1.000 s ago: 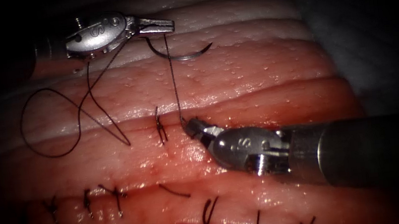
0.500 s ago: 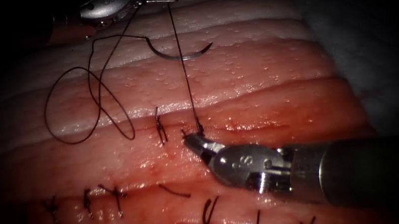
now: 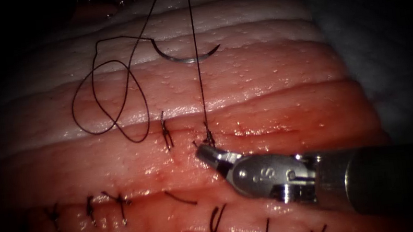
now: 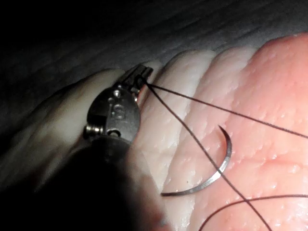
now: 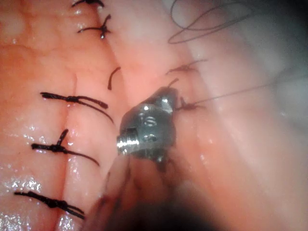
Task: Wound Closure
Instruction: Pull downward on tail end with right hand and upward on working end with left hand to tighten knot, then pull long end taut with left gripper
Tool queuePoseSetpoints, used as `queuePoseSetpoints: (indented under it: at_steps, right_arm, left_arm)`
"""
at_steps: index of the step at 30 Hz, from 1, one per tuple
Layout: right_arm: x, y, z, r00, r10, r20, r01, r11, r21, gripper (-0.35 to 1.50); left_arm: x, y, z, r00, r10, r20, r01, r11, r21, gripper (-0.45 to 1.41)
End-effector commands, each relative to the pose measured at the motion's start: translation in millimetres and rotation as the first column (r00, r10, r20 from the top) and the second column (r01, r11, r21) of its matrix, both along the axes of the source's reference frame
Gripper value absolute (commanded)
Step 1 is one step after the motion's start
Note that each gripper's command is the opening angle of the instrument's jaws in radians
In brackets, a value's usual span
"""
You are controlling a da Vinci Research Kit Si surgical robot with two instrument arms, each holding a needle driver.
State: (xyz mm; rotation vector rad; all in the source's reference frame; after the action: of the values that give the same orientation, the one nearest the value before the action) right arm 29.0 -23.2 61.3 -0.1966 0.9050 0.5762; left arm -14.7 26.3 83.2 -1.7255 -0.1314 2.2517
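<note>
Surgical training lab: layered pork-belly tissue (image 3: 265,77) (rows of finished stitches (image 3: 89,207) across lower frame), curved needle (image 3: 186,56) lying loose, endoscope-lit against dark surroundings.

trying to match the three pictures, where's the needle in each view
Endoscope: needle lies loose on the pale tissue, beyond the cut.
Left wrist: needle lies beside the left tool, which holds the thread.
Right wrist: I can't make it out.
Shared landmark: the taut thread.

left tool (image 4: 139,77) jaws closed, right tool (image 3: 204,152) jaws closed
</note>
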Motion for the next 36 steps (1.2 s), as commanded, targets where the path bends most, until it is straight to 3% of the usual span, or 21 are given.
queuePoseSetpoints:
  at_steps: [1,11,19,23,29,31,33,36]
  right_arm:
    - [0.7,-0.1,0.5,1.000,-0.017,-0.010,0.017,1.000,-0.014,-0.35]
    - [0.8,-0.5,0.4,0.992,-0.107,-0.061,0.102,0.991,-0.082,-0.35]
    - [1.2,-2.9,0.4,0.988,-0.143,-0.059,0.138,0.987,-0.083,-0.35]
    - [1.4,-3.9,0.5,0.986,-0.157,-0.056,0.153,0.985,-0.081,-0.35]
    - [1.0,-3.3,0.2,0.987,-0.143,-0.073,0.135,0.985,-0.107,-0.35]
    - [0.7,-2.9,0.0,0.988,-0.129,-0.082,0.119,0.986,-0.119,0.02]
    - [-0.2,-2.2,-0.7,0.991,-0.105,-0.086,0.093,0.987,-0.128,0.42]
    - [-1.4,-1.1,-1.8,0.991,-0.078,-0.109,0.067,0.992,-0.102,0.84]
  left_arm:
    - [-0.4,0.8,0.6,1.000,-0.004,-0.003,0.004,1.000,-0.008,-0.45]
    - [0.3,2.9,2.3,0.996,-0.078,-0.041,0.076,0.995,-0.058,-0.45]
    - [1.2,5.1,3.6,0.988,-0.138,-0.071,0.131,0.987,-0.092,-0.45]
    - [1.3,4.9,4.0,0.987,-0.143,-0.078,0.135,0.986,-0.101,-0.45]
    - [2.2,3.7,3.4,0.992,-0.115,-0.045,0.110,0.990,-0.087,-0.45]
    - [2.4,2.9,3.0,0.995,-0.096,-0.030,0.094,0.992,-0.079,-0.45]
    - [2.5,0.5,1.7,0.999,-0.017,-0.028,0.015,0.998,-0.058,-0.45]
    - [2.9,-3.5,-1.3,0.999,0.047,-0.018,-0.048,0.998,-0.041,-0.45]
